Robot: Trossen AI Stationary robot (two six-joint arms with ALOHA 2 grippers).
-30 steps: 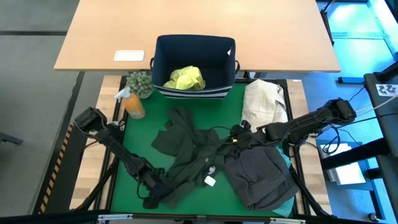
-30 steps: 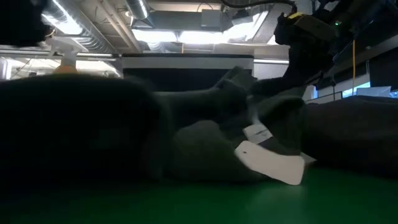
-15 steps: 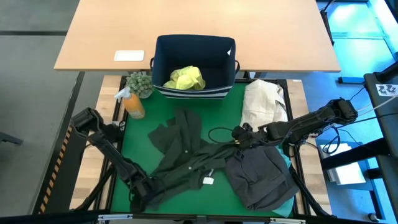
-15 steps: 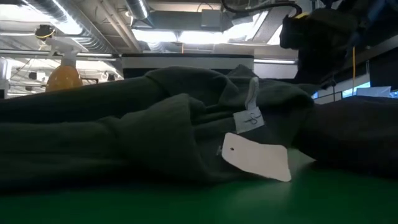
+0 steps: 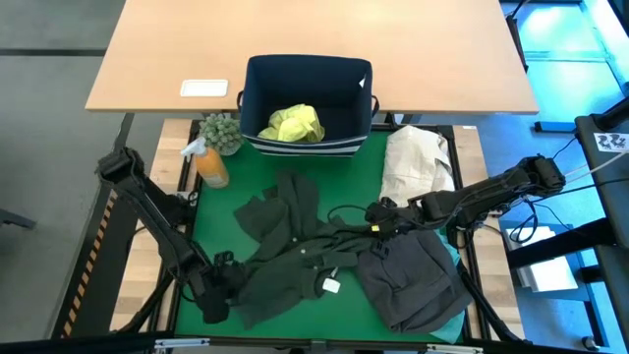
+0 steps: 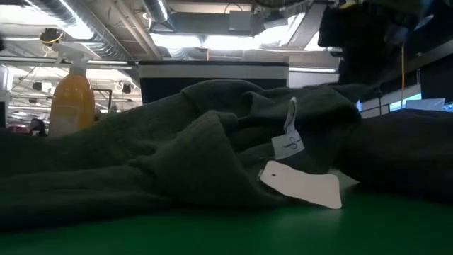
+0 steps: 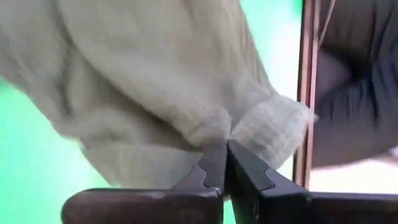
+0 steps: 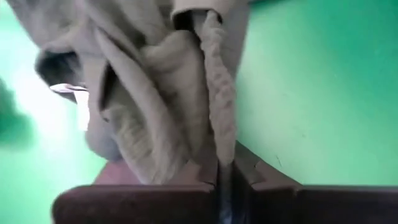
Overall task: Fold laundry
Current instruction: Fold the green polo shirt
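Dark olive garment (image 5: 290,251): spread crumpled across the middle of the green surface (image 5: 349,182), running from the near left corner toward the right arm; a white hang tag (image 5: 331,286) lies on its near part
Left gripper (image 5: 214,295): raised a little over the near left part of the surface, fingers pinched together on a ribbed cuff of the dark olive garment; from above, the fingertips are buried in cloth and hard to separate from it
Right gripper (image 5: 378,216): right of centre, fingers closed on a fold of the same garment at its far right end; the wrist view shows cloth bunched right at the tips
Charcoal grey garment (image 5: 408,280): heaped at the near right, just beside the olive one and partly overlapped by it; a sliver of turquoise cloth (image 5: 454,258) peeks out at its right edge, the rest hidden underneath
Yellow-green shirt (image 5: 292,124): crumpled inside the navy bin (image 5: 257,84) at the far edge; only its top shows
Cream bundle (image 5: 418,162): far right corner, near the right arm
Spray bottle (image 5: 208,162): far left, beside a small plant (image 5: 223,131)
Low view: filled by the olive garment; the right side is too dark to make out, and neither gripper can be picked out
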